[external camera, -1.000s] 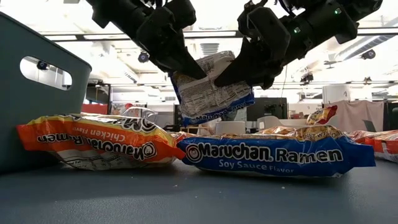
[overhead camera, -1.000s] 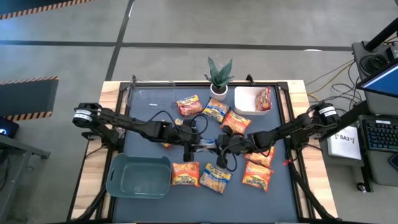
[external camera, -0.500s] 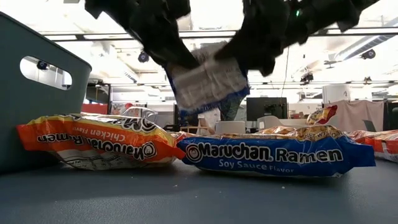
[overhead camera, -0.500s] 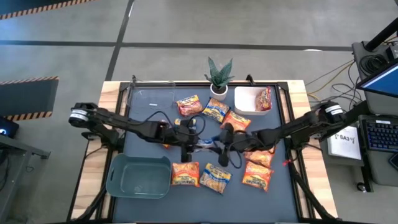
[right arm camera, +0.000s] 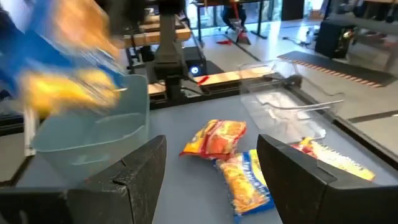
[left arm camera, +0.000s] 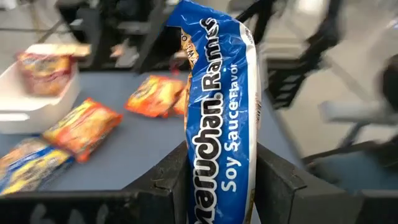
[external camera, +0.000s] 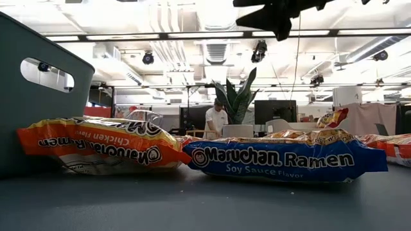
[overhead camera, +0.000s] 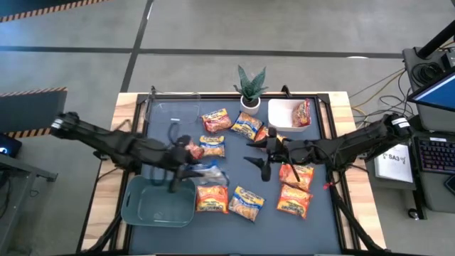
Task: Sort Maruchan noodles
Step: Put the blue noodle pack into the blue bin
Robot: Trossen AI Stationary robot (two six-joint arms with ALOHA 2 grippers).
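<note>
My left gripper (overhead camera: 190, 169) (left arm camera: 221, 171) is shut on a blue Maruchan soy sauce packet (overhead camera: 212, 171) (left arm camera: 217, 106), beside the far right corner of the teal bin (overhead camera: 158, 201). My right gripper (overhead camera: 259, 165) (right arm camera: 211, 186) hangs open and holds nothing, above the middle of the mat. Other packets lie flat on the mat: an orange chicken one (external camera: 96, 146) and a blue soy sauce one (external camera: 282, 159) near the front, and more behind them (overhead camera: 245, 125). One packet lies in the white bin (overhead camera: 279, 117). My left gripper pinches the blue packet between its two fingers (left arm camera: 168, 186). They grip one end of it (left arm camera: 217, 199). The packet stands on edge between them and stretches away from the gripper, lifted clear of the table.
A clear bin (overhead camera: 174, 112) sits at the mat's far left and a small potted plant (overhead camera: 250, 89) at its far edge. Packets (overhead camera: 293, 200) crowd the near right of the mat. The teal bin's wall (external camera: 38, 96) fills the left of the low view.
A second ago both grippers held the blue packet together above the middle of the mat. Now only my left gripper has it, and has carried it toward the table's left, to the teal bin. My right gripper has let go and drawn back toward the right.
</note>
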